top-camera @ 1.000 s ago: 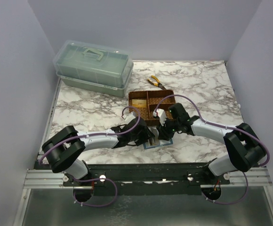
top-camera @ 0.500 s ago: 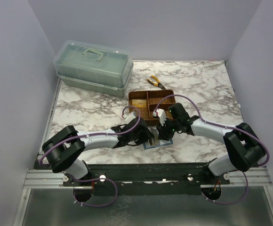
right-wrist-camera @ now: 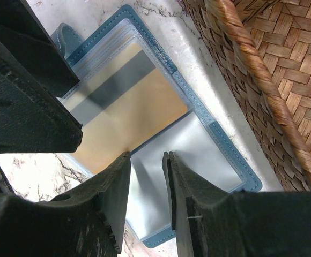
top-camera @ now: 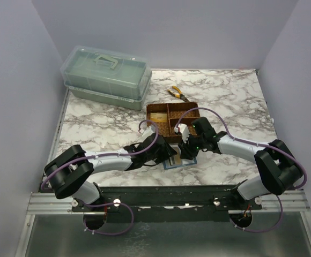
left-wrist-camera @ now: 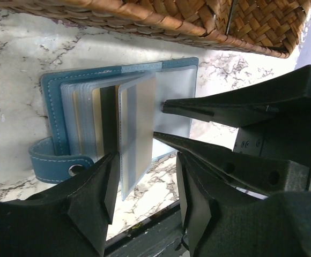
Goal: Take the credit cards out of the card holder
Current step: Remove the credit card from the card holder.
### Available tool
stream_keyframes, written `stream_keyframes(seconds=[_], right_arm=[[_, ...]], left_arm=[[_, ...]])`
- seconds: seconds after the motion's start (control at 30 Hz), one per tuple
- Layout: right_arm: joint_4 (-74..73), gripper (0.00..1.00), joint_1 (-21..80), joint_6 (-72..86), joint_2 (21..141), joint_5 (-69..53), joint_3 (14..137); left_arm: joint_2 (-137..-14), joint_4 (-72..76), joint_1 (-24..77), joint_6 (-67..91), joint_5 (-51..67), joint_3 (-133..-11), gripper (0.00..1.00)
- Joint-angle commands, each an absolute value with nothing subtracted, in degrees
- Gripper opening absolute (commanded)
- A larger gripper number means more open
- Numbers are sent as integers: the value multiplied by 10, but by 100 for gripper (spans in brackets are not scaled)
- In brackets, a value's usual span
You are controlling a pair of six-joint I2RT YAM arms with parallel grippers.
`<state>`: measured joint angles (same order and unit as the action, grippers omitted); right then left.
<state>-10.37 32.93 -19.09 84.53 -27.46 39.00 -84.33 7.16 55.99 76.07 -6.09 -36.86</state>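
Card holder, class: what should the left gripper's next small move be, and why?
Probably close the left gripper on the gold card: that leaf stands between its open fingers, while the right gripper rests on the open card holder.

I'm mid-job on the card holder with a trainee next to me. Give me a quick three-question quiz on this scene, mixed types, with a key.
1. True or false: the card holder lies closed with its strap snapped shut.
2. Which thing lies nearest the card holder? A: the woven tray. B: the pliers. C: the lidded box.
3. Short answer: what colour is the credit card that shows in the right wrist view?

Key
1. False. It lies open and the strap hangs loose.
2. A.
3. Gold, with a dark stripe across it.
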Motion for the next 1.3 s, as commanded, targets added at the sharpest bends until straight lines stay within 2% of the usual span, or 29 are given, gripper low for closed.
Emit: stream_keyframes(seconds=[0.0, 0.27, 0.67, 0.9, 1.27], right_arm=[[-119, 39, 327, -197, 851, -273, 401], [-120, 39, 327, -197, 849, -274, 400], [-128, 43, 304, -179, 809, -303, 402], [-129, 42, 270, -160, 791, -306, 405], [-154, 42, 216, -124, 797, -379, 421]], left_arm=[[-853, 106, 562, 758, -56, -362, 52], [-847, 127, 562, 754, -49, -358, 50], [-852, 238, 561, 751, -21, -319, 50], [-878, 269, 561, 739, -7, -339, 50], [-937, 297, 562, 740, 41, -381, 53]])
